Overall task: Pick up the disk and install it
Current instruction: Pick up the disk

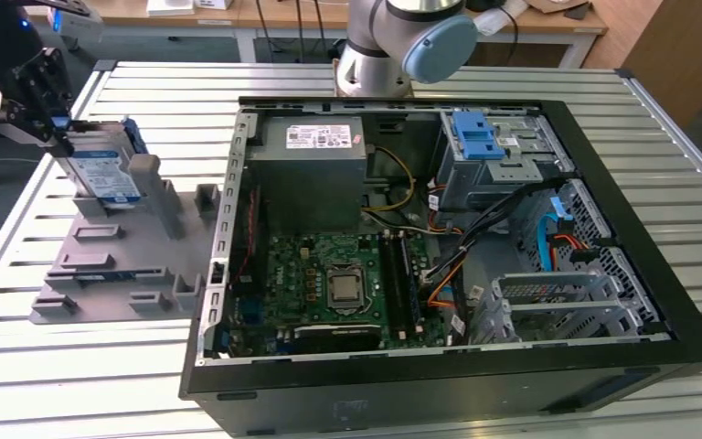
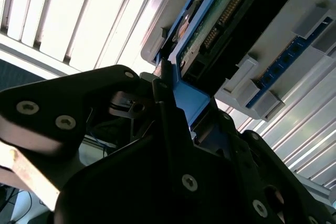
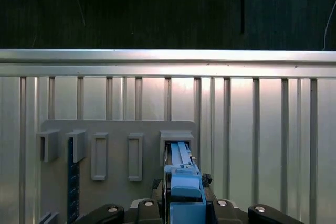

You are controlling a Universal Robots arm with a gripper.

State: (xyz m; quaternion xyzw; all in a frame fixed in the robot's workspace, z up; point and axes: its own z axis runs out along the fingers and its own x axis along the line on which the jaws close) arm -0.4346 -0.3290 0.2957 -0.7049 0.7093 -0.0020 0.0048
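The disk point(image 1: 99, 166), silver with a blue-and-white label and a blue carrier bracket, stands on edge in a slot of the grey holder point(image 1: 107, 261) at the exterior view's left. My black gripper point(image 1: 65, 126) is at the disk's upper end, shut on the blue bracket. In the second wrist view a finger point(image 2: 167, 95) presses against the blue bracket beside the disk's circuit-board side point(image 2: 220, 22). In the first wrist view the disk's blue bracket point(image 3: 184, 182) sits between the gripper's two halves, over the holder's slot point(image 3: 176, 139).
An open computer case point(image 1: 620, 229) lies on the slatted metal table point(image 1: 143, 87), with a blue-latched drive cage point(image 1: 483, 139), a grey power supply point(image 1: 314, 146) and a motherboard point(image 1: 339, 283) inside. The arm's base point(image 1: 382, 55) stands behind the case. A blue strip point(image 3: 71, 179) sits in another holder slot.
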